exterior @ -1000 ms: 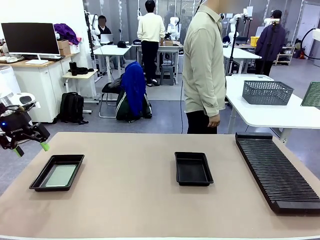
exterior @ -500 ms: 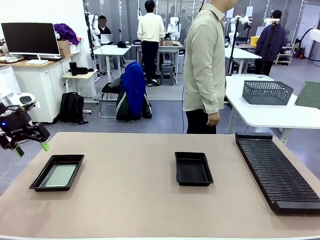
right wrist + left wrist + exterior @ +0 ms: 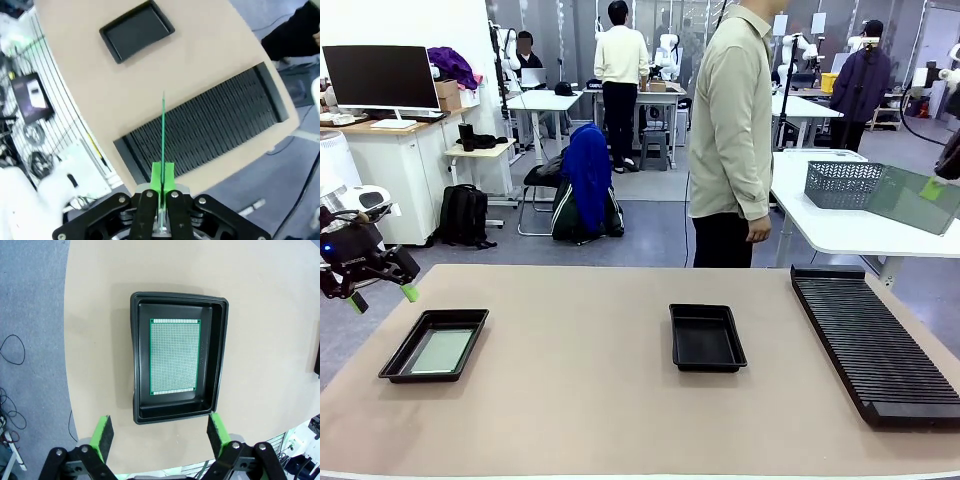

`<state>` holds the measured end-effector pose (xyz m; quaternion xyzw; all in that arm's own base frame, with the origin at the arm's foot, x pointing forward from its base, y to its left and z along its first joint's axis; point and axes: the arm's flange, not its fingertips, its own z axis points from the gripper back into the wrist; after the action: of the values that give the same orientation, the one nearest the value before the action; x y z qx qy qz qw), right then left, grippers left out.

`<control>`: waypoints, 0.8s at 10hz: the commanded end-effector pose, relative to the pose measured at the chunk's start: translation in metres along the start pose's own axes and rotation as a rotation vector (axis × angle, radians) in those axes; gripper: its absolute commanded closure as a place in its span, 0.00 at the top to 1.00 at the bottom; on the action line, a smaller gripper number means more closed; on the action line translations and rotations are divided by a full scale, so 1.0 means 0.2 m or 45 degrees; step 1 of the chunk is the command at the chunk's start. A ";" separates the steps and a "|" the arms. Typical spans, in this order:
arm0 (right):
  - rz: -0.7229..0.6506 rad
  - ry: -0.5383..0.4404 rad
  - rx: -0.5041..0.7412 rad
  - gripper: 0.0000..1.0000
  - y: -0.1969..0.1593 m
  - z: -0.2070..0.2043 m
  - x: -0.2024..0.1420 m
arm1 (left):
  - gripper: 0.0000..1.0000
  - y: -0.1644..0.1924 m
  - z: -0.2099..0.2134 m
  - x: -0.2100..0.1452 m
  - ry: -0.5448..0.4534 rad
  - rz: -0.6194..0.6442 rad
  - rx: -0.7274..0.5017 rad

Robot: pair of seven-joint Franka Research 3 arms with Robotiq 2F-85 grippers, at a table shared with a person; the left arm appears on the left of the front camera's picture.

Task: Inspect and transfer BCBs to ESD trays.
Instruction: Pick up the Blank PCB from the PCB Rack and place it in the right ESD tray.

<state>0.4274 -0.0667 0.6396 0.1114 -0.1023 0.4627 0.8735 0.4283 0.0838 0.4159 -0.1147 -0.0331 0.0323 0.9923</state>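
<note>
At the table's left end: black ESD tray [image 3: 455, 314], one BCB [image 3: 438, 351] lying flat on its floor with a margin all round, judged already transferred.

Left gripper [image 3: 384, 297]: hangs above and to the outer side of that tray. Its jaws are spread wide and hold nothing. It is likely parked clear of the work.

At mid-table: second ESD tray [image 3: 703, 308], floor bare, judged the next destination.

At the right, high over the long ribbed rack [image 3: 875, 345]: right gripper [image 3: 162, 172], clamped tight on the upper edge of a second BCB [image 3: 163, 120]. The board stands edge-on to the wrist camera, probably raised so that its faces can be inspected.

Surface: tan table [image 3: 580, 410], matt.

Room: open workshop. A person [image 3: 730, 130] stands at the far side, and a wire basket [image 3: 840, 185] sits on a white table behind.
</note>
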 end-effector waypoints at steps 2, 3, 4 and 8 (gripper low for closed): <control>-0.307 -0.152 0.071 0.02 0.03 -0.17 0.06 | 1.00 0.01 0.00 0.01 -0.015 -0.019 -0.009; -0.386 -0.201 0.098 0.02 0.04 -0.22 0.09 | 1.00 0.01 0.00 0.01 -0.015 -0.019 -0.009; -0.460 -0.227 0.132 0.02 0.06 -0.28 0.11 | 1.00 0.01 0.00 0.01 -0.015 -0.019 -0.009; -0.708 -0.263 0.224 0.02 0.13 -0.54 0.19 | 1.00 0.01 0.00 0.01 -0.015 -0.019 -0.009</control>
<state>0.4391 -0.0029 0.5591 0.2409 -0.1024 0.2321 0.9368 0.4283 0.0838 0.4159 -0.1147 -0.0331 0.0324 0.9923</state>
